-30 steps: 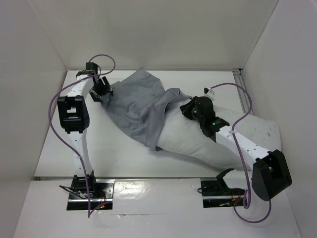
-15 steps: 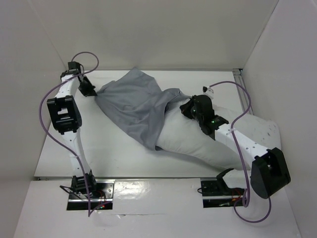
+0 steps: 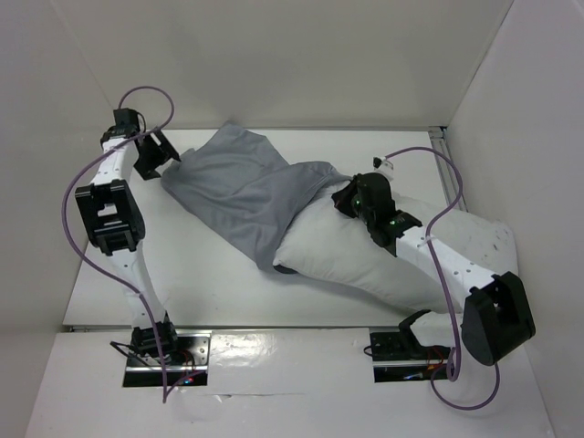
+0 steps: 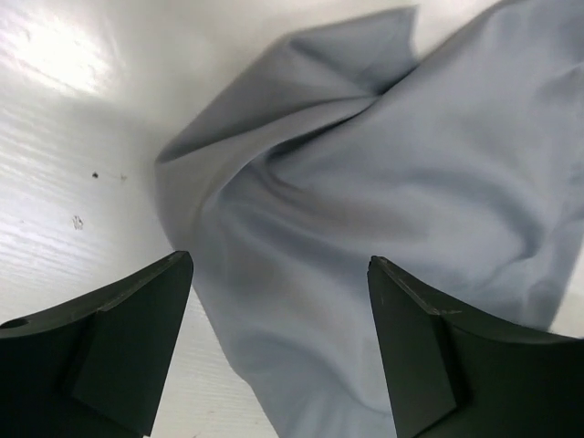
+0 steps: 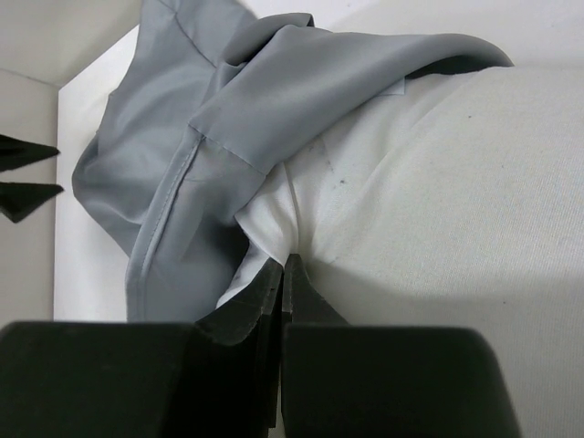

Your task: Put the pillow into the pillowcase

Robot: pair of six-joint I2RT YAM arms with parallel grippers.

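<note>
The grey pillowcase (image 3: 242, 187) lies wrinkled at the table's back left, its open end draped over the left end of the white pillow (image 3: 365, 265). The pillow stretches to the right under my right arm. My left gripper (image 3: 161, 157) hovers at the pillowcase's far left corner, open. In the left wrist view grey pillowcase cloth (image 4: 383, 164) lies under the left gripper (image 4: 279, 263), untouched. My right gripper (image 5: 287, 260) is shut, pinching a fold of the pillow (image 5: 438, 182) right at the pillowcase hem (image 5: 228, 119).
White walls enclose the table on the left, back and right. A metal rail (image 3: 447, 173) runs along the right edge. Purple cables (image 3: 82, 182) loop off both arms. The table top (image 4: 64, 182) shows bare beside the pillowcase's corner.
My left arm moved left toward the back corner, drawing the pillowcase corner with it, and its jaws now stand open off the cloth. The right arm has stayed put.
</note>
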